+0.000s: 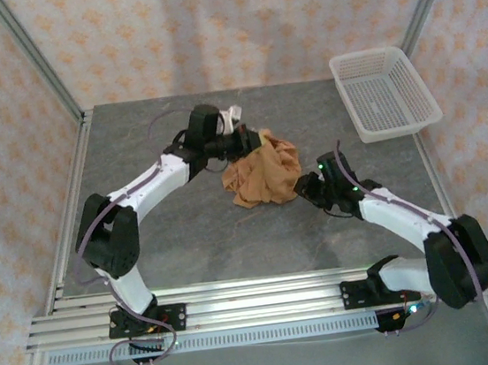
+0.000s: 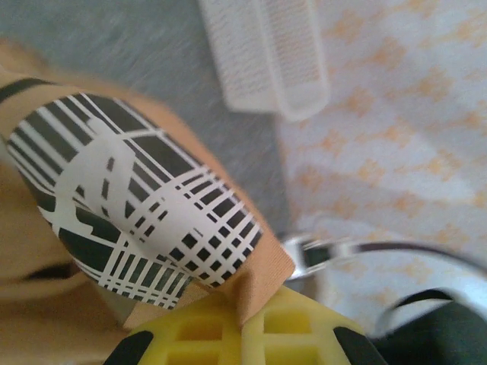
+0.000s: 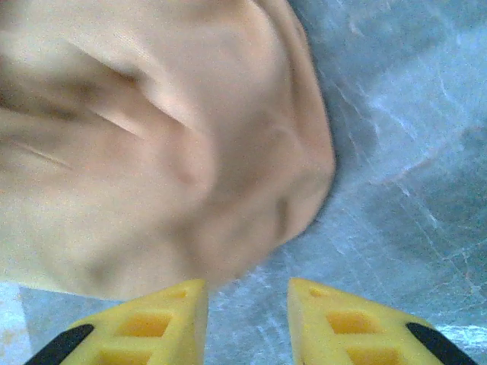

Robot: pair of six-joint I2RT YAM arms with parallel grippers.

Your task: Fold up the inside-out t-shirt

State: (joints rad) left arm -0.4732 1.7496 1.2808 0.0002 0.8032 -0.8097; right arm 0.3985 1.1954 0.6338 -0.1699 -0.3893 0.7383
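inside-out t-shirt (image 1: 263,176), one, bunched, left gripper (image 1: 252,141) pinching it, right gripper (image 3: 247,296) spread, one basket (image 1: 391,131)

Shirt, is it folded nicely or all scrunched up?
Scrunched up. The shirt lies in a lumpy, wrinkled heap on the table, with no flat layers or straight edges.

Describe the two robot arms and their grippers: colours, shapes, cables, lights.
The left arm and right arm have white tubular links with black joints; purple-grey cables loop alongside. Green lights glow on the right wrist. The left gripper and right gripper have yellow fingers with moulded pockets and black patches.
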